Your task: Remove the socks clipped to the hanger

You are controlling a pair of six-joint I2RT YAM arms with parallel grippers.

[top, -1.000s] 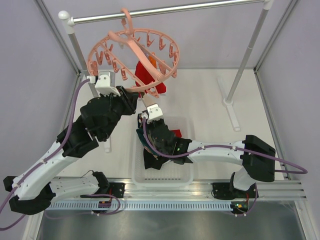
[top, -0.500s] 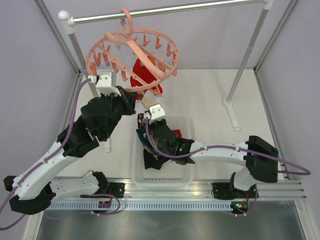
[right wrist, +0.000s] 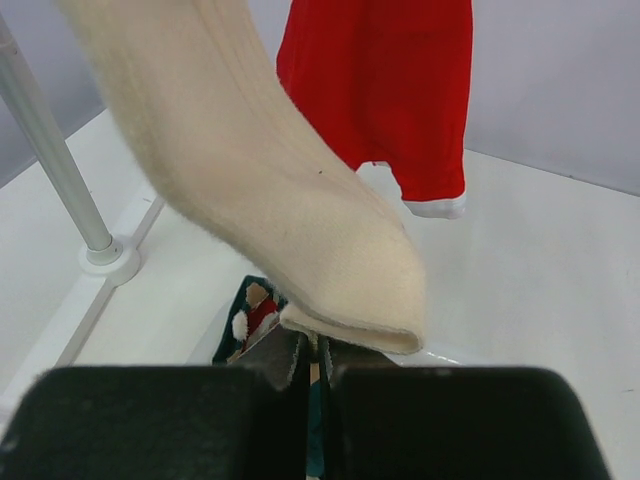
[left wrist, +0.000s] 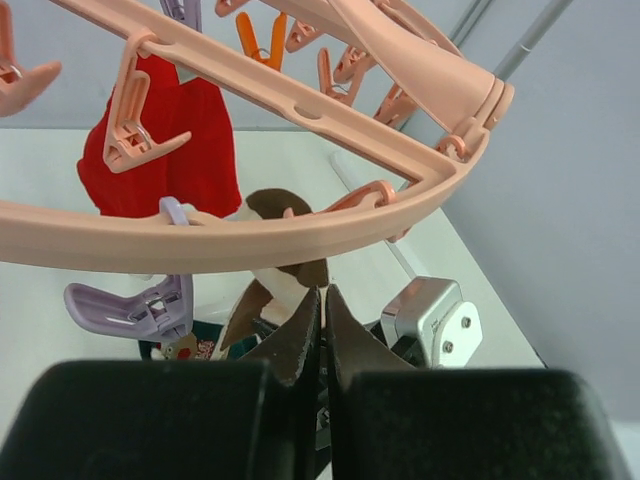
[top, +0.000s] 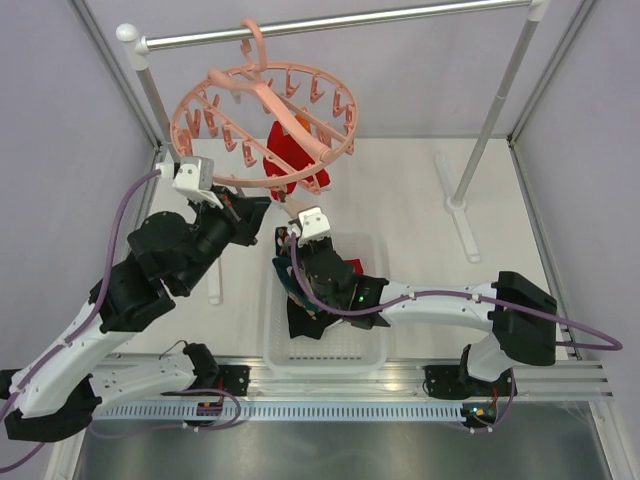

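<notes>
The salmon-pink hanger (top: pixel 265 105) hangs by its hook from the metal rail. A red sock (top: pixel 290 160) is clipped to it, also seen in the right wrist view (right wrist: pixel 385 90). A beige-brown sock (right wrist: pixel 260 190) hangs from the ring down to my right gripper (right wrist: pixel 312 345), which is shut on its lower edge above the basket. My left gripper (left wrist: pixel 322 300) is shut and empty just below the ring (left wrist: pixel 250 232), with the beige-brown sock (left wrist: pixel 285 275) beyond its tips. In the top view the left gripper (top: pixel 262 207) sits left of the right gripper (top: pixel 288 238).
A white basket (top: pixel 375 345) near the front holds dark socks (top: pixel 305 315), one teal with a red-white pattern (right wrist: pixel 252 312). The metal rail (top: pixel 340 22) stands on posts, with a foot (top: pixel 460 215) at back right. A purple clip (left wrist: pixel 140 305) dangles near my left fingers.
My left gripper has moved only slightly and is still close to the ring. The hanger has swung slightly. The right arm has hardly moved.
</notes>
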